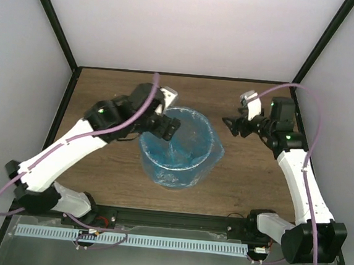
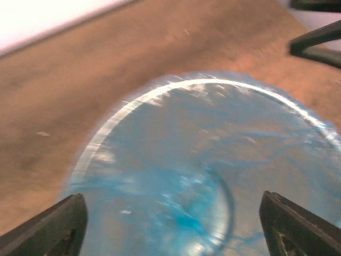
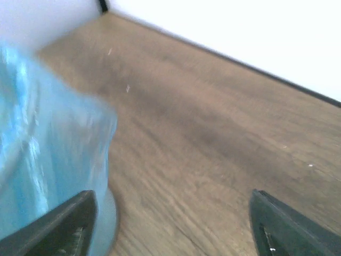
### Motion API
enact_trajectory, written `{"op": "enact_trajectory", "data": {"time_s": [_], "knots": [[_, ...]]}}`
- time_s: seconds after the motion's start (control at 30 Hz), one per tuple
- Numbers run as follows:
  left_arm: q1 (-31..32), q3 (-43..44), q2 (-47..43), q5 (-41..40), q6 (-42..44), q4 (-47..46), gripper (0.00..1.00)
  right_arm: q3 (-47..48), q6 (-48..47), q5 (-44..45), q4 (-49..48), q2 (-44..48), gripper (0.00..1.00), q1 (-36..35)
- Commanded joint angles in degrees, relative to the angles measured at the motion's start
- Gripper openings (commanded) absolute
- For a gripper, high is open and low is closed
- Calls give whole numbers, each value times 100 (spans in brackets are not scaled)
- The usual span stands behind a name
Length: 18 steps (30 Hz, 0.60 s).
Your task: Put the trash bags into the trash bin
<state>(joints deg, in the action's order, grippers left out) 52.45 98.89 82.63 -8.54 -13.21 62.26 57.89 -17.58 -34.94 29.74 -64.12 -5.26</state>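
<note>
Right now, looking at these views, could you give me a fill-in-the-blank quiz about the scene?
The round translucent grey plastic bin is lined with a thin, wrinkly plastic bag coloured light ___.
The left claw, over the bin's rim, is ___ and grips nothing.
Seen from above, the right claw hangs off the bin's ___ side.
Missing: blue; open; right.

One trash bin (image 1: 189, 165) at frame centre; probably one trash bag (image 1: 176, 146) inside it; two grippers: left gripper (image 1: 168, 129), right gripper (image 1: 231, 126).
</note>
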Motion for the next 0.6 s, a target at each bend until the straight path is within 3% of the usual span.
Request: {"op": "enact_trajectory", "data": {"time_s": [0.0,0.07,0.3,0.47,0.57], "knots": [[-493,-438,-680,-834,243,-588,94,1108,530,772,312,112,90,46],[-741,-619,-958,-1253,378,-800,100,1631,878,959,439,74,100,52],[-1519,-1377,-1796,-2083,903,-2017,100,3260,1740,1441,880,-260,100,51],[-1538,-2241,-2482,-2337,1044,-2941,100,2808,2243,2304,230,56,100,51],[-1553,-2509,-2660,-2410,1026,-3157,100,2463,2229,2334,30,311,100,47]]}}
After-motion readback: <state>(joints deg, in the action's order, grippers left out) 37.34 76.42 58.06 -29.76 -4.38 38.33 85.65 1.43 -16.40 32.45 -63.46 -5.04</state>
